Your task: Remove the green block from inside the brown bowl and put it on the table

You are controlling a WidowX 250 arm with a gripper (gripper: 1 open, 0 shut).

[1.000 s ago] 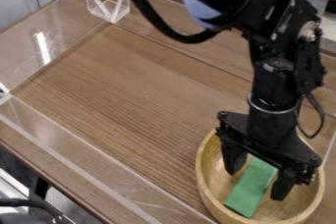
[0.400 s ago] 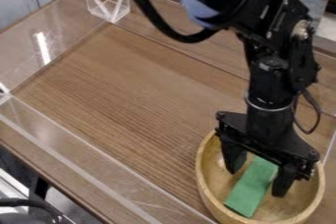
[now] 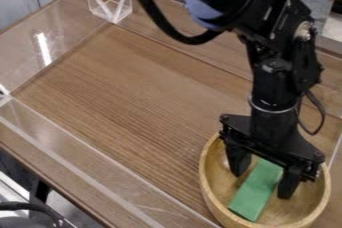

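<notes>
Camera view: pincer (image 3: 266, 175) spread wide, pointing down into the brown bowl (image 3: 214, 186), fingers straddling the green block (image 3: 255, 193) lying inside, gripping nothing, on the surface (image 3: 134, 92).

Hidden behind the gripper (image 3: 267, 173): far end of the block (image 3: 255, 193) and part of the bowl (image 3: 213, 188), itself cut off at bottom right.
</notes>
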